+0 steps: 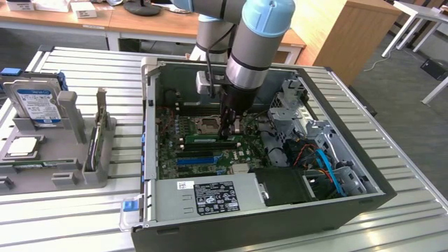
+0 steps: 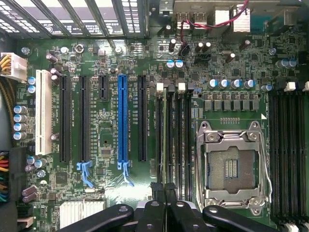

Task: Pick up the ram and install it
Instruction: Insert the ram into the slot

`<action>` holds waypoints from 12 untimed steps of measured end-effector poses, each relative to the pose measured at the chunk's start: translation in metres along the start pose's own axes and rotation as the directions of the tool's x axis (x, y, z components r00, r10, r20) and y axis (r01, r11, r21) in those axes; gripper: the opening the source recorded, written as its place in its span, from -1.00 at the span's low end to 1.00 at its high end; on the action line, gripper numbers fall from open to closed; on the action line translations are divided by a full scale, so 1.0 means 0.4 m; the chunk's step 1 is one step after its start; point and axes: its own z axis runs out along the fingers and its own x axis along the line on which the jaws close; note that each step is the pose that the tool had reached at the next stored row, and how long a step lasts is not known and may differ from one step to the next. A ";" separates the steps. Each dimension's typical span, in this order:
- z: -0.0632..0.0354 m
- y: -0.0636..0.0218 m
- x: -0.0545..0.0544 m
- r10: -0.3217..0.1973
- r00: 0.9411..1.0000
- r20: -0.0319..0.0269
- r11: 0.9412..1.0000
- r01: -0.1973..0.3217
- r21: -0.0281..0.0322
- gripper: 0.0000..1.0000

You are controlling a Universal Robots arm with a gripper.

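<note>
Gripper (image 1: pixel 227 132) (image 2: pixel 164 189) reaches straight down into the open computer case (image 1: pixel 245 233), and we see its black fingers (image 2: pixel 155 187) pinched tight together low over the memory slots. Around the case lies the slatted metal table (image 1: pixel 63 220). Inside it, the green motherboard (image 1: pixel 171 157) (image 2: pixel 106 130) covers the floor, with the boxy power supply (image 1: pixel 210 195) along the nearer wall. To the exterior view's left, well apart from the case, stands a grey rack (image 1: pixel 91 176) with a blue-labelled hard drive (image 1: pixel 39 105) upright in it. The ram (image 1: pixel 203 139) (image 2: pixel 167 135) stands on edge in one of the black slots, level with the board. The fingertips close on its top edge at the end nearer the exterior view's right. Just beside those slots sits the open processor socket (image 1: pixel 210 125) (image 2: pixel 231 164), bare, with its metal frame around it.
</note>
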 end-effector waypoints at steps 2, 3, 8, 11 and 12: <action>0.000 0.000 0.000 0.000 1.000 0.000 1.000 0.000 0.000 -0.76; 0.002 0.000 0.000 0.000 1.000 0.000 1.000 0.000 0.000 -0.76; 0.006 0.000 0.000 0.000 1.000 0.000 1.000 0.000 0.000 -0.76; 0.011 0.000 0.000 0.000 1.000 0.000 1.000 0.000 0.000 -0.76; 0.012 0.000 0.000 0.000 1.000 0.000 1.000 0.000 0.000 -0.76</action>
